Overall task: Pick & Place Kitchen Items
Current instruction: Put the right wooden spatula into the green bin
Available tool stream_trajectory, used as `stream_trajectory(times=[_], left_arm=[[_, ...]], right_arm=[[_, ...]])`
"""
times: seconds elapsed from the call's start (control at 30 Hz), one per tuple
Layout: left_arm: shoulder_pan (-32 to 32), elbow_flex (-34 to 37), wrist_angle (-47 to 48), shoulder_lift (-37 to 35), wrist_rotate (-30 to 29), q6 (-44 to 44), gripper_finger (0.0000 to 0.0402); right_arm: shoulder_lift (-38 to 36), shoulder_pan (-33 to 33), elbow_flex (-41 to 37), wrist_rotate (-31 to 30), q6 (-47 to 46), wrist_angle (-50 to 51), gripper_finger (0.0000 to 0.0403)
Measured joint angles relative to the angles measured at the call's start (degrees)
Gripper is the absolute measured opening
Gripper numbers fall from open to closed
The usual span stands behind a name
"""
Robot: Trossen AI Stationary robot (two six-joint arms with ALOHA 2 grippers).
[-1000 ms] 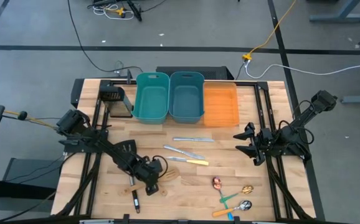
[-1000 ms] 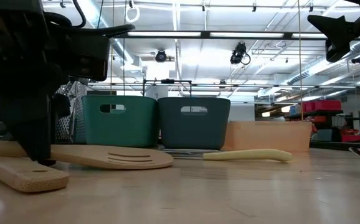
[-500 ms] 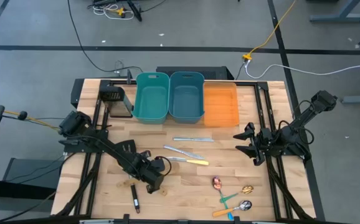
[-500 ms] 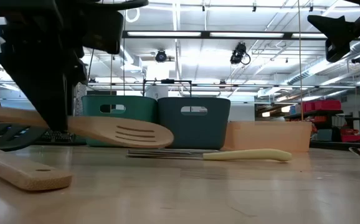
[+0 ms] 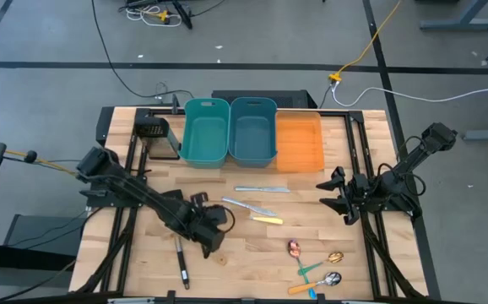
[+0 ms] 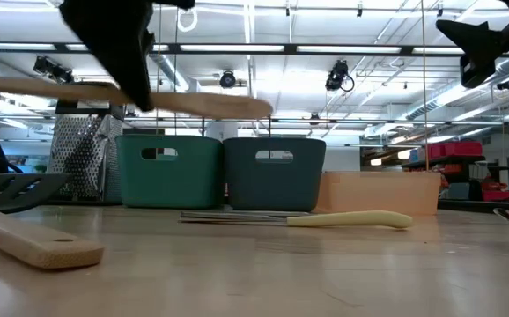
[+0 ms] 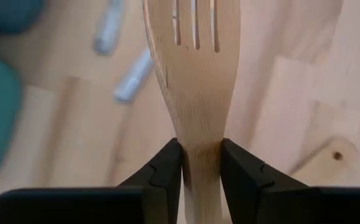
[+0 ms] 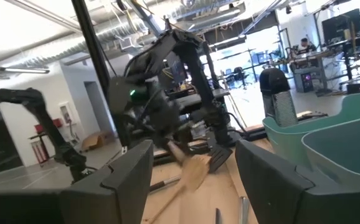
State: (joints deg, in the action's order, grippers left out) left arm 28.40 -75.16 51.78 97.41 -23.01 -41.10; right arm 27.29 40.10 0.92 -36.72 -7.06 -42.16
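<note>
Lifted since the earlier frame, the wooden slotted spatula (image 7: 195,93) now hangs clear of the table (image 5: 252,236), its neck clenched between the left gripper (image 7: 200,163) fingers. Right gripper (image 5: 330,192) waits with jaws released, well apart.

Wooden table (image 5: 354,253), pale planks, black rails along both sides.

Bins, three, in a row at the table's far edge: teal bin (image 5: 206,132), just beside it a darker blue-green bin (image 5: 253,130), then a shallow orange bin (image 5: 299,142).

Metal box (image 5: 150,129) grater with a black top, near the far left corner, just beside the teal bin.

Grey floor (image 5: 50,38) beyond, with black cables (image 5: 113,63) and a yellow cable (image 5: 371,46).
</note>
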Motion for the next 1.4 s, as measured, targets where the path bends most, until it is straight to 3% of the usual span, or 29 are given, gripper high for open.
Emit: stream_trajectory(times=[0.63,0.83,0.93,1.2,1.4], left_arm=[[-0.2,-0.1,3.2,-26.6,-25.1,5.0,0.0094],[0.0,8.2,-0.1,-35.2,-28.4,4.9,0.0094],[-0.2,14.3,-6.8,-41.0,-29.6,6.2,0.0094],[-4.4,29.5,-30.0,-57.5,-29.7,20.1,0.0094],[-9.7,38.1,-47.5,-65.4,-28.0,29.5,0.0094]], right_arm=[[0.2,0.0,0.0,1.7,0.0,0.8,0.0240],[0.2,0.0,0.0,1.7,0.0,1.0,0.0240],[0.2,0.0,0.0,1.7,0.0,1.1,0.0240],[0.2,0.0,0.0,1.6,0.0,1.1,0.0240],[0.2,0.0,0.0,0.9,0.0,1.1,0.0240]])
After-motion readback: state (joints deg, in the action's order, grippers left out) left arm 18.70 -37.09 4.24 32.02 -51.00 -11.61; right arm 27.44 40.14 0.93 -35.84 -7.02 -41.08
